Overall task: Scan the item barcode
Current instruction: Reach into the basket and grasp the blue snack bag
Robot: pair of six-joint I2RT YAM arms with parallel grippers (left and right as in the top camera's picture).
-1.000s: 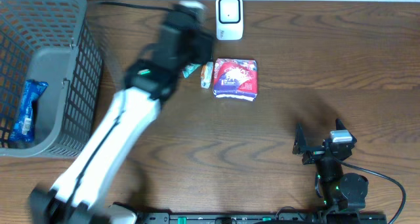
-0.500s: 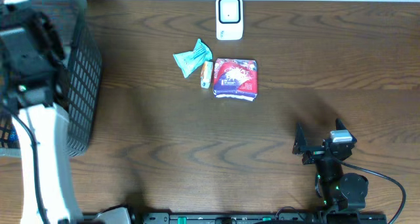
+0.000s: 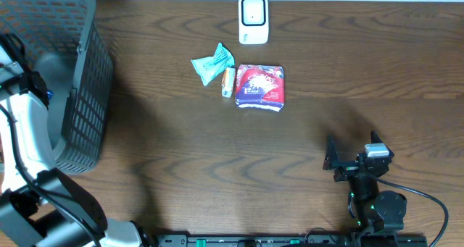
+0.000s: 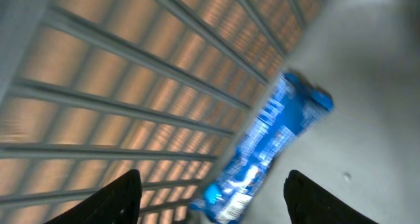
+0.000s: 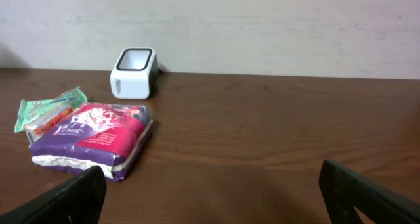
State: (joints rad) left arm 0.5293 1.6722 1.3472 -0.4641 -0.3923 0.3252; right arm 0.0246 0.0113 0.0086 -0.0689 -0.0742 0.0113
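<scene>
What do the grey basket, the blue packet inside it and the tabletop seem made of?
Basket: apparently matte grey moulded plastic, an open grid of bars. Blue packet: probably glossy plastic film, printed and shiny. Tabletop: dark wood or wood-look laminate, grain visible.

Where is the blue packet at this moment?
The blue packet lies inside the grey basket on the left side of the table, on the basket floor against its mesh wall, as the left wrist view shows.
</scene>
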